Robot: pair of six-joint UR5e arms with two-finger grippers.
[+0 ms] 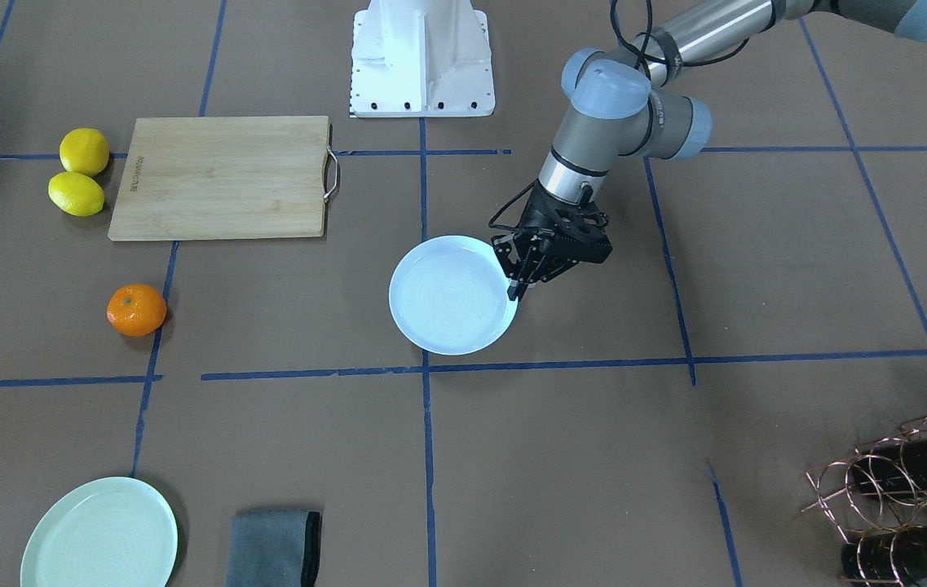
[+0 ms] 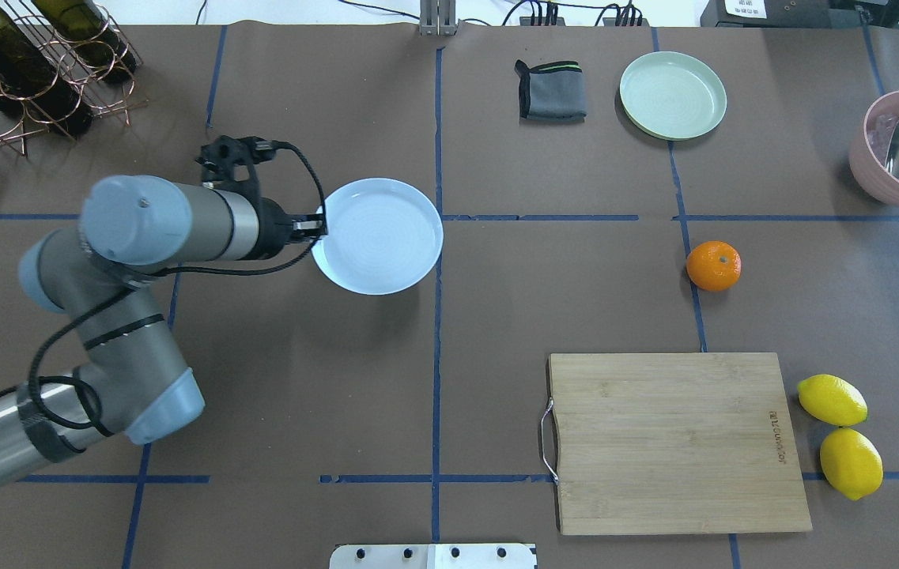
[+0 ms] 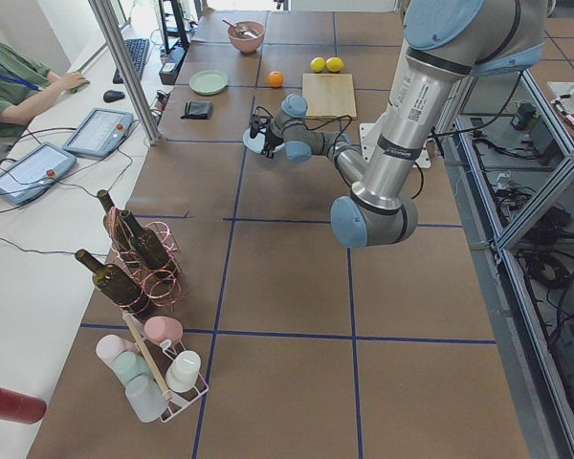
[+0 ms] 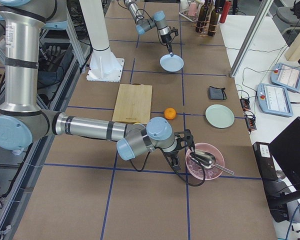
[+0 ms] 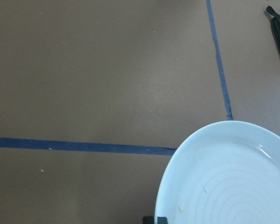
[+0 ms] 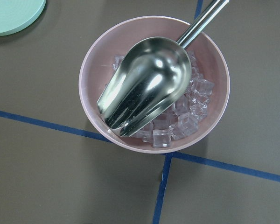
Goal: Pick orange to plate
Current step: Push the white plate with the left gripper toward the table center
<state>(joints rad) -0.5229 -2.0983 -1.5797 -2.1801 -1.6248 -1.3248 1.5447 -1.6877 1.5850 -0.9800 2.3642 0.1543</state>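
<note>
The orange (image 1: 136, 310) (image 2: 713, 265) lies alone on the brown table, far from both grippers. The white, faintly bluish plate (image 1: 447, 297) (image 2: 378, 237) sits near the table's middle and holds nothing. My left gripper (image 1: 517, 287) (image 2: 318, 229) is at the plate's rim on the side away from the orange, its fingers pinched together on that rim. In the left wrist view the plate (image 5: 233, 177) fills the lower right. My right gripper (image 4: 177, 159) shows only in the exterior right view, low beside a pink bowl; it is open.
A wooden cutting board (image 2: 678, 442) lies with two lemons (image 2: 840, 435) beside it. A mint-green plate (image 2: 672, 95) and a folded grey cloth (image 2: 550, 91) are at the far edge. A pink bowl (image 6: 210, 116) holds ice and a metal scoop. A wire bottle rack (image 2: 30, 63) stands far left.
</note>
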